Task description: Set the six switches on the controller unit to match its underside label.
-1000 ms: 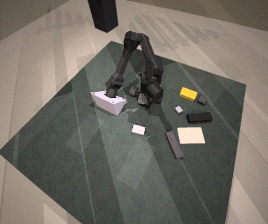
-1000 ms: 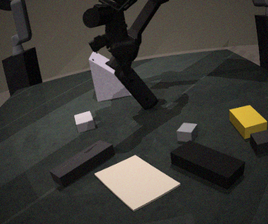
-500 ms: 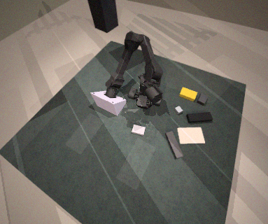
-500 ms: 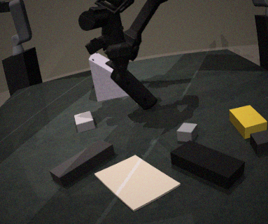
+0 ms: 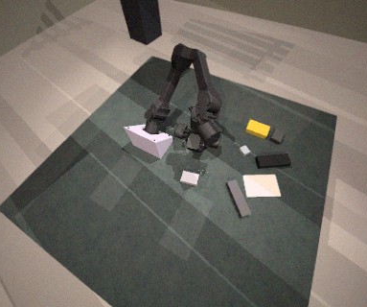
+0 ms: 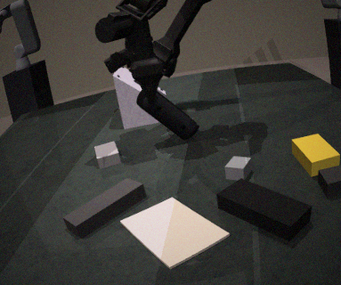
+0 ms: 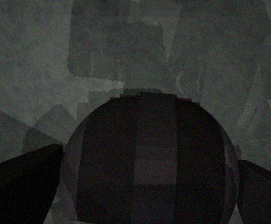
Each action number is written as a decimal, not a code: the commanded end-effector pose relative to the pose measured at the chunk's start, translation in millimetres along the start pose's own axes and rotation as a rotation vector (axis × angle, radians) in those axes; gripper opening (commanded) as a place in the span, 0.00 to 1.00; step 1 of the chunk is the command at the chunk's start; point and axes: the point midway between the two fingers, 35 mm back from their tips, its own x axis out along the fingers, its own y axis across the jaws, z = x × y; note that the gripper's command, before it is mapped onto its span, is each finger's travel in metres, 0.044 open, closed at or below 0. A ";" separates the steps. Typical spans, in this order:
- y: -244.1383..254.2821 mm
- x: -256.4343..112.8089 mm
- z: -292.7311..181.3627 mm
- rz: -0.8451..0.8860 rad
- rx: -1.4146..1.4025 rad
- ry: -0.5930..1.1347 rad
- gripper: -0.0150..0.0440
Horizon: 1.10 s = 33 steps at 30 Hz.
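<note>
My gripper (image 7: 151, 165) has its fingers apart at the lower left and right of the wrist view. A dark rounded body (image 7: 156, 135) fills the whole space between them and touches both fingertips; it looks like the controller unit, held above the bench. Light and dark bands run down it. No switch numbers, green ends or label squares can be made out. In the top view the wrist and gripper are a dark cluster right of the white wedge, and the unit cannot be told from the arm there. No unit with rocker switches shows on the bench.
The white wedge (image 5: 149, 143) (image 6: 132, 104) stands by the arm. On the mat lie a yellow block (image 5: 258, 129) (image 6: 314, 153), a black block (image 5: 273, 160) (image 6: 265, 208), a cream plate (image 5: 262, 185) (image 6: 176, 232), a grey bar (image 5: 238, 198) (image 6: 105, 207) and small white blocks.
</note>
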 end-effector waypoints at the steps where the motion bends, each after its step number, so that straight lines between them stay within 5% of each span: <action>1: -2.9 6.6 0.2 -0.018 -0.003 0.014 0.83; 33: -3.1 20.8 20.3 -0.017 -0.003 0.014 0.83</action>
